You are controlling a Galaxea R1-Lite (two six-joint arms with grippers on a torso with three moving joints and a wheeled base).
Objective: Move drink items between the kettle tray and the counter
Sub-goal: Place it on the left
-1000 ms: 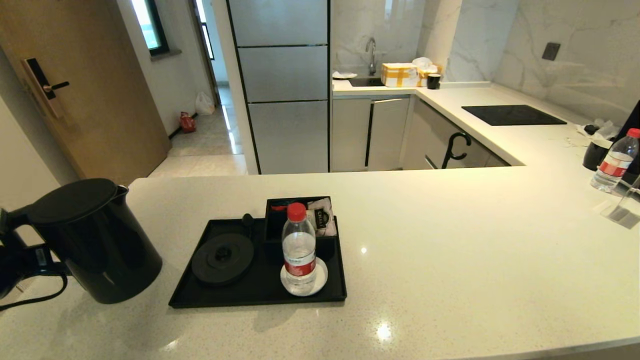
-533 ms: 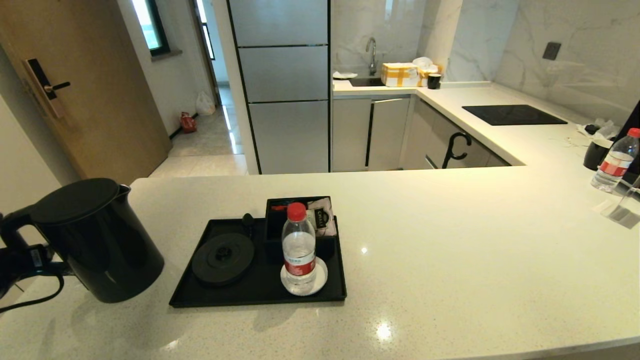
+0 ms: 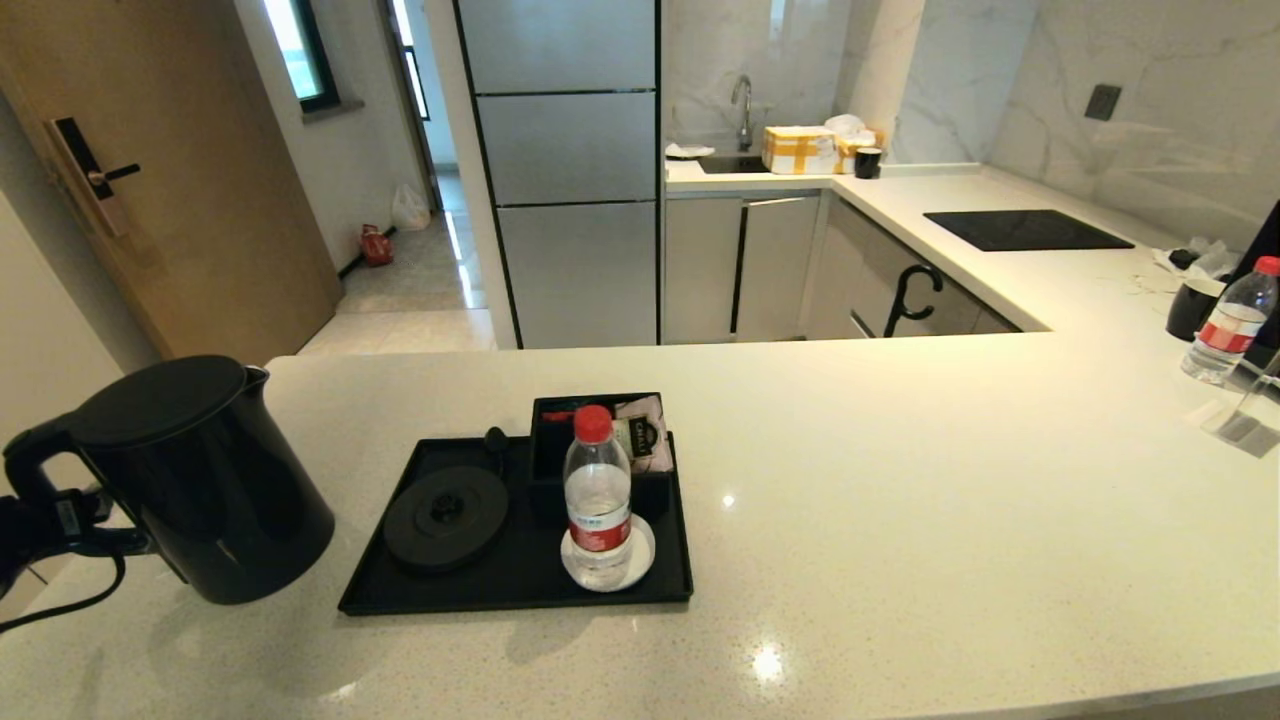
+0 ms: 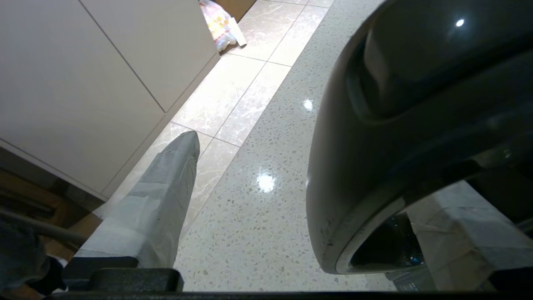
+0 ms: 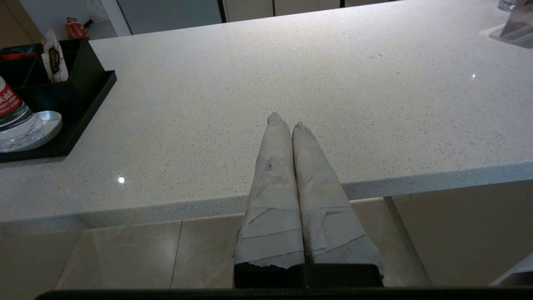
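**A:** Where does the kettle [image 3: 195,480] stand?

**B:** Upright on the counter [image 3: 900,480], at its left end, just beside the tray [image 3: 520,595] but off it. The round base [image 3: 445,518] on the tray is bare. The water bottle [image 3: 597,495] stands on the white coaster [image 3: 640,565] in the tray's near right corner, and the tea sachet [image 3: 640,432] leans in the divided box [image 3: 550,450] behind it.

**A:** And the left pincer [image 4: 291,200]?

**B:** At the kettle's handle [image 3: 30,465], over the counter's left edge. In the left wrist view its fingers [image 4: 162,200] are spread wide, one well clear on the outer side, the other tucked behind the handle loop. It grips nothing, though I can't tell if that inner finger touches the handle.

**A:** So which step is this?

**B:** I'd judge the kettle has been set down on the counter and let go, so that item is done.

**A:** What next?

**B:** The pincer must slide off the handle sideways without catching the loop, or the kettle could be dragged or tipped. Then likely the bottle or sachet; the bottle is slim and smooth, so it wants a level grip on its body.

**A:** The right pincer [image 5: 287,125]?

**B:** Parked above the counter's near edge, fingers pressed together, empty.
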